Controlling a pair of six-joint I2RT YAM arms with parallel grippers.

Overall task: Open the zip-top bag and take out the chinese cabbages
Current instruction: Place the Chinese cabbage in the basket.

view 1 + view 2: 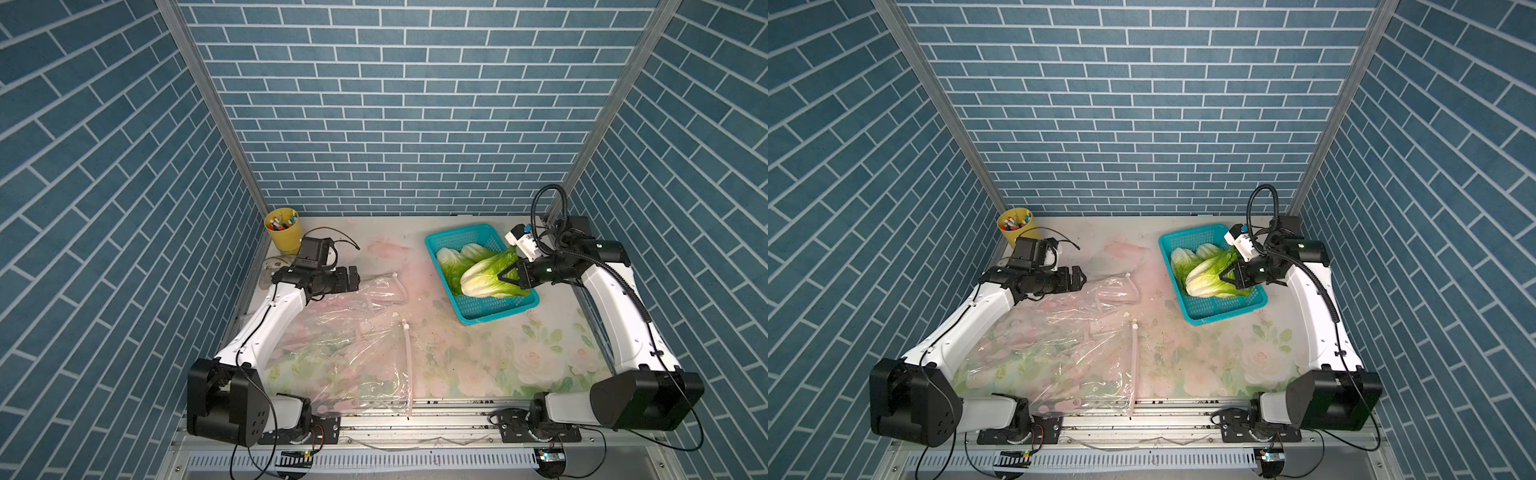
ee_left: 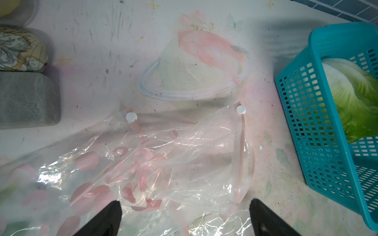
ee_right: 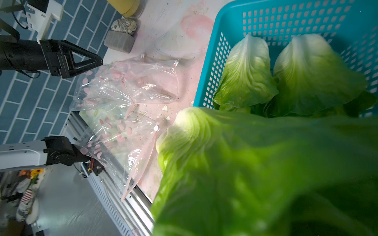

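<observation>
One slack zip-top bag point(image 1: 353, 332), seemingly empty, lies left on the counter point(image 1: 457, 361). The left gripper point(image 1: 351, 279) hangs spread wide over its far end, grasping nothing. Rightward, two chinese cabbages point(image 1: 451, 259) lie in the teal basket point(image 1: 457, 232). Reaching in from the right, the right gripper point(image 1: 506, 276) clenches the third cabbage point(image 1: 484, 282) crosswise over them, white base pointing left.

Clear, glossy, crinkled plastic forms the zip-top bag point(image 1: 349, 345). A scuffed matt floral print covers the table point(image 1: 478, 357); the teal basket point(image 1: 494, 313) is perforated plastic, the chinese cabbages point(image 1: 484, 279) ribbed and crinkly.
</observation>
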